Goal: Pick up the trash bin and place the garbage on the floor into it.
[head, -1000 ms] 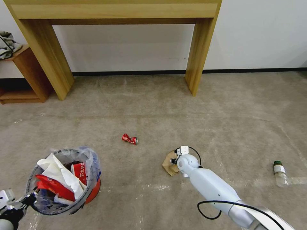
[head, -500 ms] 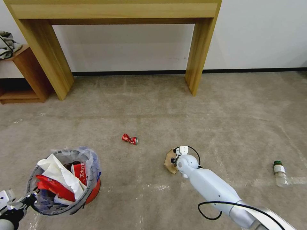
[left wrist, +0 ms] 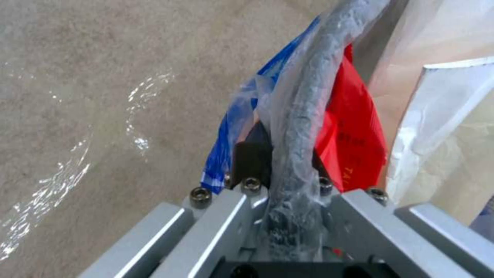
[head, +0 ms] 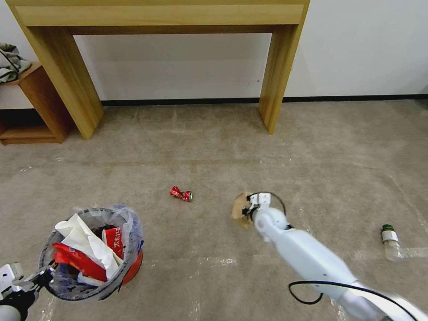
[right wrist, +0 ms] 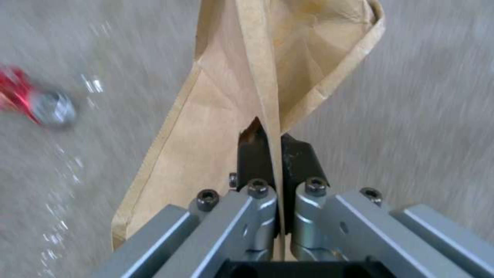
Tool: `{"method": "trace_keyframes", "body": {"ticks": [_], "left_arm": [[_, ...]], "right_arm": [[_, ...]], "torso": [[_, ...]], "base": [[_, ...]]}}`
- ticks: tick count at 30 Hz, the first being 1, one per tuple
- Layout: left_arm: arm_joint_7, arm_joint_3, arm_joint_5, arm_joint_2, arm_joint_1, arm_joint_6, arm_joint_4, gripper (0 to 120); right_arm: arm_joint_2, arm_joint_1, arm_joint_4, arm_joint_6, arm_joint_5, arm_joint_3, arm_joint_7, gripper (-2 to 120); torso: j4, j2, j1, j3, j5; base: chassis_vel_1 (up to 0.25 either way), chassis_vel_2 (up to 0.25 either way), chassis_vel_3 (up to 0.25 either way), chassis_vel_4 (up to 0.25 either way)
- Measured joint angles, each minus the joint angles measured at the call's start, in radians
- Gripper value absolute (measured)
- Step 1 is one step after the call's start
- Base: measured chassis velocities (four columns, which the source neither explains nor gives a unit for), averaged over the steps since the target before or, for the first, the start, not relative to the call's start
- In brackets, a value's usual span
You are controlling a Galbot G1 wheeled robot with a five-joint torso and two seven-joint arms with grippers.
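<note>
Lifted off the carpet, the tan packet (head: 241, 209) now hangs upright, pinched by the right claw (head: 248, 211).

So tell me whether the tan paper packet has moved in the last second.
Yes. Pinched in the right gripper, the tan paper packet has risen off the floor and shifted away from the robot; the crushed can stayed put.

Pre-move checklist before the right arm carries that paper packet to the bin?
1. Right hand shut on the tan paper packet: ok.
2. Packet lifted off the beige carpet floor: cannot tell.
3. Left hand clamped on the rim of the round mesh trash bin with red base: ok.
4. Room in the bin: not ok, wrappers and tissue pile above the rim.
5. Floor cleared: not ok; crushed red can and small clear bottle remain.
</note>
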Motion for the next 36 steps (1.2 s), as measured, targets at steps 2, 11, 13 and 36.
{"method": "trace_keyframes", "body": {"ticks": [2,11,13,36], "left_arm": [[-0.004,0.000,-0.003,0.003,0.000,0.000,-0.002,1],[-0.045,0.004,-0.053,0.032,-0.004,0.001,-0.016,1],[-0.054,0.005,-0.067,0.045,-0.005,0.001,-0.021,1],[-0.075,0.011,-0.119,0.108,-0.015,0.001,-0.033,1]], "right_arm": [[-0.023,0.010,0.042,0.017,-0.005,0.002,-0.010,0],[-0.106,0.127,0.352,0.173,0.022,-0.036,-0.125,0],[-0.112,0.191,0.435,0.234,0.053,-0.074,-0.179,0],[0.093,0.607,0.568,0.233,0.316,-0.461,-0.278,0]], "torso": [[0.0000,0.000,0.000,0.000,-0.0002],[0.0002,0.000,0.000,0.000,-0.0004],[0.0002,0.000,0.000,0.000,-0.0003],[0.0003,0.000,0.000,0.000,-0.0005]], "base": [[0.000,0.000,0.000,0.000],[0.000,0.000,0.000,0.000],[0.000,0.000,0.000,0.000],[0.000,0.000,0.000,0.000]]}}
